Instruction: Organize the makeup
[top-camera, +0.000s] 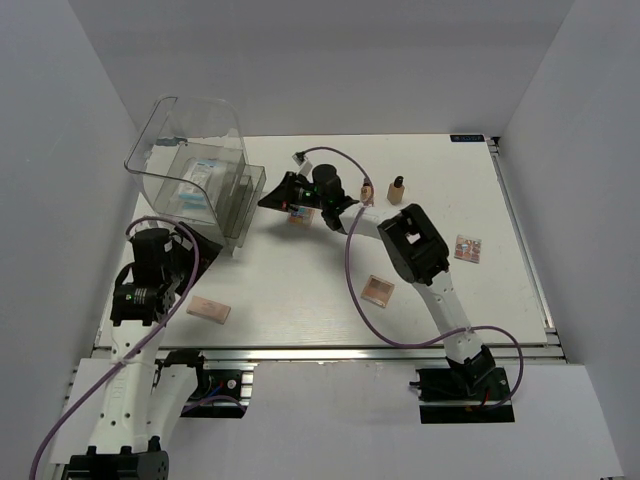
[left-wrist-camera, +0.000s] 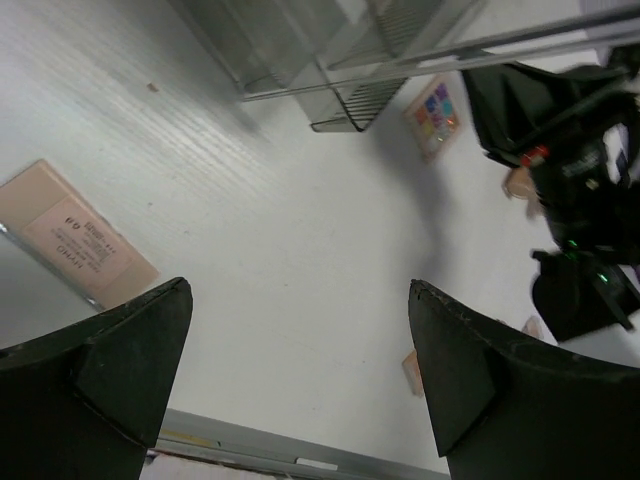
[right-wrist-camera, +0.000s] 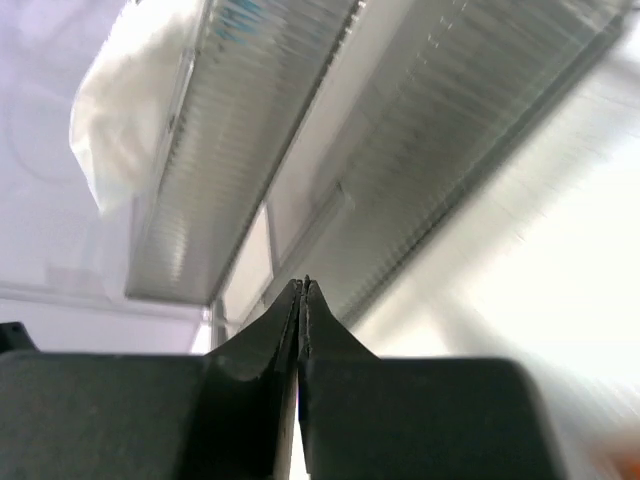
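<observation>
The makeup lies scattered. A white-blue packet (top-camera: 200, 180) (right-wrist-camera: 130, 110) rests inside the clear bin (top-camera: 160, 165). Two beige bottles (top-camera: 367, 190) (top-camera: 397, 189) stand at the back middle. A colourful square palette (top-camera: 300, 215) (left-wrist-camera: 437, 105) lies just below my right gripper (top-camera: 267, 199) (right-wrist-camera: 303, 285), which is shut with nothing seen between its fingers, its tip against the bin's front compartment (right-wrist-camera: 400, 150). Another square palette (top-camera: 467, 248) lies right, a peach compact (top-camera: 378, 290) in the middle. A long peach palette (top-camera: 208, 310) (left-wrist-camera: 75, 235) lies near my left gripper (top-camera: 213, 243) (left-wrist-camera: 298, 290), which hangs open over bare table.
The bin's low ribbed front section (left-wrist-camera: 345, 95) juts toward the table's middle. The right arm (left-wrist-camera: 570, 170) stretches across the centre. A metal rail (top-camera: 350, 352) edges the table's near side, and white walls enclose the workspace.
</observation>
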